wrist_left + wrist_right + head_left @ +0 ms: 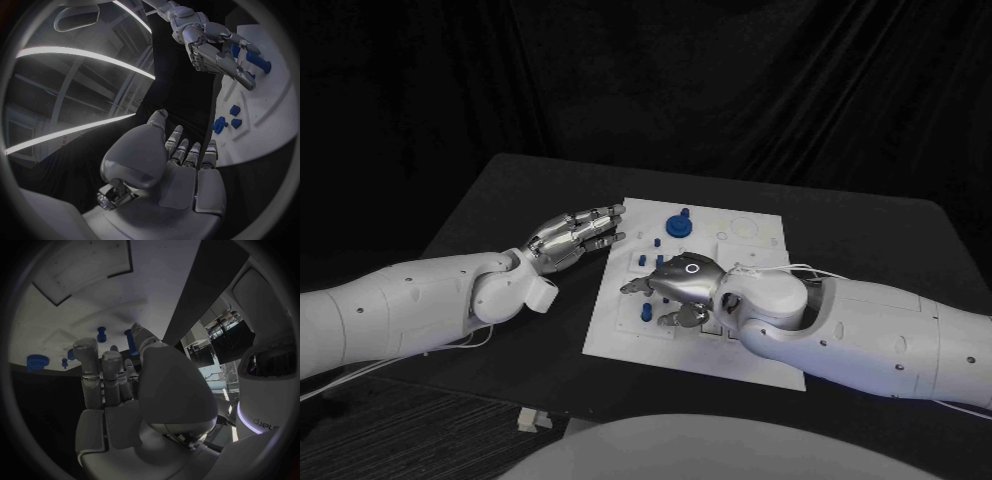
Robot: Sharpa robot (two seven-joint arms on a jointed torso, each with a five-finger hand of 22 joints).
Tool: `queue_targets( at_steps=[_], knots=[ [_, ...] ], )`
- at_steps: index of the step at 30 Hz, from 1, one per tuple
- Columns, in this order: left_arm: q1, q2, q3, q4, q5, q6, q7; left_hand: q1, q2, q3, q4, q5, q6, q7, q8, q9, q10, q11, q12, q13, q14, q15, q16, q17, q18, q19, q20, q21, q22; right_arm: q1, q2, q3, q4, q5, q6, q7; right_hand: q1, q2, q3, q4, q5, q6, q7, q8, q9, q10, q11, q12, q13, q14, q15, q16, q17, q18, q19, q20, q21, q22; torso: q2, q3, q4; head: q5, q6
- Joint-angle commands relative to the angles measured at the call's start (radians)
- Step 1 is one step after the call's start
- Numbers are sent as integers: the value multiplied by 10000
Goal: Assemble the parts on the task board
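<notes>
While the flat white task board (762, 365) lies on the black table (502, 200), small blue parts (678, 224) stand just past the right hand (678, 285) fingers, spread apart. Left hand (571, 238) fingers reach the board's edge, apart, holding nothing.

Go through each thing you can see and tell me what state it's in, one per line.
Left hand: at the task board's left edge, holding nothing, fingers extended.
Right hand: over the board, fingers curled down; it holds nothing.
Task board: flat on the table.
Round blue part: standing on the board, untouched.
</notes>
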Motion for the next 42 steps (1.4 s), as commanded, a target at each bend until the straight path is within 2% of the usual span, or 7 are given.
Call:
queue_targets(
  at_steps=[1, 13, 17, 21, 23, 30, 42],
  knots=[
    [-18, 19, 9, 19, 66, 132, 86, -16, 51, 61, -15, 12, -3, 35, 66, 11, -32, -20, 48, 12, -22, 73, 17, 13, 109, 23, 66, 15, 15, -8, -142, 4, 85, -15, -1259, 190, 55, 30, -19, 93, -39, 173, 16, 83, 1, -103, 9, 70, -5, -33, 28, 25, 18, 140, -18, 10, 47, 890, -2, 3, 0, -11, -2],
    [-26, -68, 9, 82, 66, 72, 111, -6, 59, 75, -28, 16, 18, 34, 78, 14, -29, -22, 55, 14, -18, 89, 24, 15, 108, 31, 79, 20, 26, 1226, -1992, 4, 1535, 2335, -3875, 790, 137, 276, 174, 191, 478, 2903, 850, 770, 239, 1111, -226, 1841, 350, 512, 77, 538, 842, -9, 513, 45, 1034, 1103, -7, 5, 1, -301, -2],
    [-31, -67, 8, 69, 66, 55, 117, -6, 59, 75, -28, 16, 18, 34, 78, 14, -29, -22, 55, 14, -18, 89, 24, 15, 108, 31, 79, 20, 26, 1840, -2886, 3, 1990, 3755, -3905, 691, 474, 285, 444, -202, 1068, 3369, 1157, 839, 290, 1837, -749, 4366, 1819, 432, -410, 434, 717, -19, 459, -296, 1055, 1097, -10, 8, 6, -468, -2],
    [-36, -76, 8, 86, 66, 28, 128, -6, 59, 75, -28, 16, 18, 34, 78, 14, -29, -22, 55, 14, -18, 89, 24, 15, 108, 31, 79, 20, 26, 2077, -3504, 2, 2079, 4258, -3356, 276, 93, 268, 525, -221, 973, 4200, 1212, 1454, 669, 3024, -1129, 11933, 9845, 737, -429, 880, 1645, -61, 515, -413, 1393, 1166, -4, 9, -2, -627, -2],
    [-37, -92, 8, 103, 66, 12, 135, 2, 59, 84, -40, 29, 43, 34, 91, 18, -24, -22, 63, 16, -12, 98, 33, 18, 109, 38, 90, 24, 35, 2115, -3717, 1, 2054, 4152, -2952, -82, -674, 299, 167, 252, 938, 4793, 882, 1893, 900, 7036, -1014, 14156, 14973, 2494, -461, 3277, 7338, -680, 1885, -460, 4926, 2003, -9, 6, -4, -672, -2],
    [-44, -115, 7, 125, 66, -33, 147, 7, 51, 87, -50, 37, 53, 37, 98, 19, -18, -18, 72, 18, -9, 106, 38, 19, 109, 41, 99, 25, 37, 1990, -4162, -2, 1923, 2908, -760, -2083, -4425, -14, -587, 1580, 277, 6022, 476, 2252, 1423, 7036, -1337, 14156, 14973, 2630, -857, 3465, 7921, -926, 2356, -808, 6398, 2319, -50, -6, -18, -881, -2],
    [-60, -70, 6, 123, 66, -11, 147, 7, 51, 87, -50, 37, 53, 37, 98, 19, -18, -18, 72, 18, -9, 106, 38, 19, 109, 41, 99, 25, 37, 1783, -3961, -2, 1675, 2836, 1245, -3482, -5313, -193, -555, 1588, 44, 6363, 350, 2085, 1665, 7036, -1445, 14156, 14973, 2630, -986, 3465, 7921, -916, 2315, -939, 6422, 2302, -16, 28, -8, -1171, -2]
  ],
)
